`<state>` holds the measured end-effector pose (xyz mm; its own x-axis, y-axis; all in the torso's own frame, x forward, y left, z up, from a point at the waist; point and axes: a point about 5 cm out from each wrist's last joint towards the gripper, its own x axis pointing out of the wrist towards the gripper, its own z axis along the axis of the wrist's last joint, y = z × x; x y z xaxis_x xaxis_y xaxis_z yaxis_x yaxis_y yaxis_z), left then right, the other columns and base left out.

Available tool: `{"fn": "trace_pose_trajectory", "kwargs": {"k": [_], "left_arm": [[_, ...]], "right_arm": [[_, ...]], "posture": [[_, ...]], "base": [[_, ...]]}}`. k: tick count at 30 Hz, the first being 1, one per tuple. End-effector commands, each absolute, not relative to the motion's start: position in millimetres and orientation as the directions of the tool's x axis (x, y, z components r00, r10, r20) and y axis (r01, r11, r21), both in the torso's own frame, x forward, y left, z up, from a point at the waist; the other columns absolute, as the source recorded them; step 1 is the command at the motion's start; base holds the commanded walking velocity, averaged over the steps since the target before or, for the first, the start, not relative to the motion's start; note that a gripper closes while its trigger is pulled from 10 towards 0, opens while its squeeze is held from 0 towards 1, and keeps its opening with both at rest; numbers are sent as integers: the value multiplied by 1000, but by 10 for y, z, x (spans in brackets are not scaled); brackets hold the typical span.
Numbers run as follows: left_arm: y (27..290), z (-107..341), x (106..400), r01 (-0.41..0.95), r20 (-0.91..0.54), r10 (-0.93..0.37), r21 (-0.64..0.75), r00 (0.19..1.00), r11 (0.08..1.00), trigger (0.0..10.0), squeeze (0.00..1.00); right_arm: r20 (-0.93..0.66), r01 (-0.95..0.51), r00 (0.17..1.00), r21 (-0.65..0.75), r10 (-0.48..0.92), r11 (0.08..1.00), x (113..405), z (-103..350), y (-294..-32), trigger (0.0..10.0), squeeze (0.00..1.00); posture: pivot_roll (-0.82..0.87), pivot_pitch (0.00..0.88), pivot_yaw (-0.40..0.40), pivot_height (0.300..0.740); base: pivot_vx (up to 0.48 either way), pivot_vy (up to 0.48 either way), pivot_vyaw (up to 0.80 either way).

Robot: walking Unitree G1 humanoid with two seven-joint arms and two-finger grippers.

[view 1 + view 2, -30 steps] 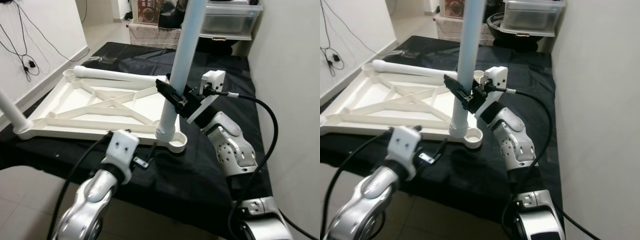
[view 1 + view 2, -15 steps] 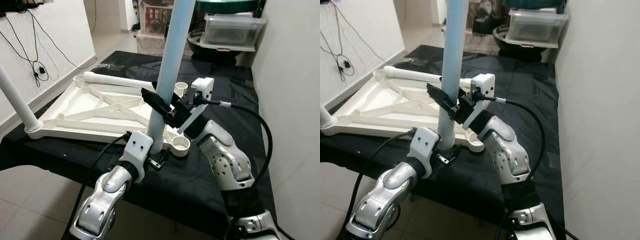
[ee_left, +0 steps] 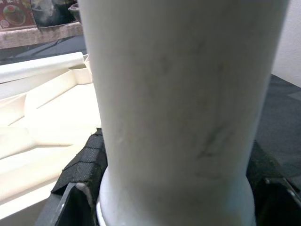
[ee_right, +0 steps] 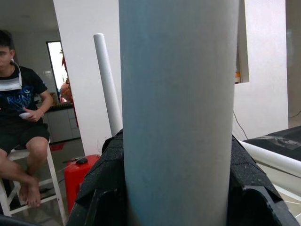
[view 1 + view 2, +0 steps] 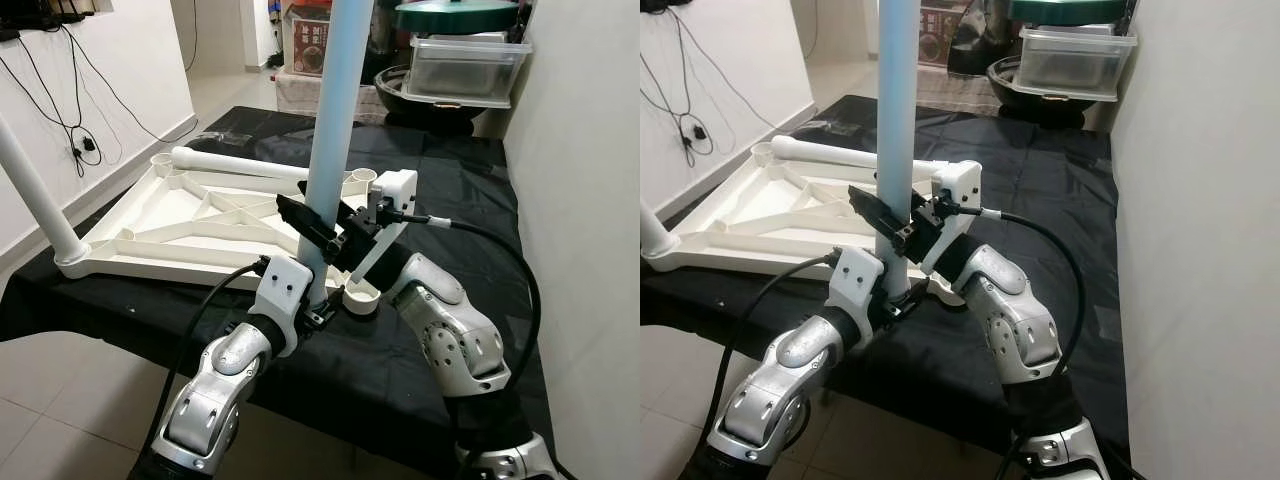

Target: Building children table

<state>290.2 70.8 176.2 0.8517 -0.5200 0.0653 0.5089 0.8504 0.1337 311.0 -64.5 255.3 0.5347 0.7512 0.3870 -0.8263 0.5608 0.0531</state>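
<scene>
An upturned white table top (image 5: 180, 262) lies on the black-covered table. My right gripper (image 5: 318, 232) is shut on a pale table leg (image 5: 335, 120), holding it upright at mid height. Its lower end sits just left of the corner socket (image 5: 361, 298). My left gripper (image 5: 316, 308) is shut on that lower end. In the left wrist view its black pads (image 3: 87, 165) press both sides of the table leg (image 3: 178, 94). A second leg (image 5: 35, 190) stands in the near left corner. A third leg (image 5: 240, 165) lies across the back edge.
A white wall runs close along the right. Clear storage boxes (image 5: 465, 65) stand behind the table. The front table edge (image 5: 120, 330) drops to tiled floor. In the right wrist view a person (image 4: 19, 117) sits on a stool beside a red can (image 4: 82, 181).
My left gripper has come over to the leg's lower end and closed on it. The right gripper has kept its hold, and the leg now stands more upright. The camera has shifted.
</scene>
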Motion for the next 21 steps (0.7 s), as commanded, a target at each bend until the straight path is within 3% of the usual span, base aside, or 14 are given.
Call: {"fn": "trace_pose_trajectory", "kwargs": {"k": [1,8,9,10,12,13,16,21], "left_arm": [[729,1713,2907,502,52,-514,153,856,851,0,0],[773,1664,2892,494,34,-505,161,863,855,0,0],[814,1640,2873,501,13,-508,151,861,852,1765,0],[867,1618,2836,519,-6,-523,137,852,844,10000,0],[901,1606,2808,532,-17,-534,126,845,837,10000,0],[966,1581,2754,561,-35,-561,119,827,819,10000,0],[1025,1558,2706,585,-54,-583,115,811,803,10000,0],[1191,1488,2528,672,-127,-662,53,738,739,10000,0]], "right_arm": [[386,-834,524,51,759,550,3093,2579,-615,10000,0],[382,-821,544,54,748,569,3129,2575,-656,10000,0],[372,-823,543,54,753,566,3141,2556,-675,10000,1000],[351,-832,532,48,771,553,3146,2525,-690,10000,1000],[336,-839,523,43,783,542,3147,2504,-700,10000,1000],[306,-859,496,37,813,510,3142,2461,-713,10000,0],[280,-872,477,34,833,488,3144,2422,-729,10000,0],[155,-946,325,47,933,322,3082,2287,-768,10000,0]], "posture": [[51,31,-36,740],[51,31,-34,740],[52,33,-33,740],[54,34,-31,740],[54,34,-31,740],[59,39,-33,740],[59,39,-33,740],[63,44,-35,740]], "base": [[0,0,0],[0,0,0],[0,0,0],[0,0,0],[0,0,0],[0,0,0],[0,0,0],[0,0,0]]}}
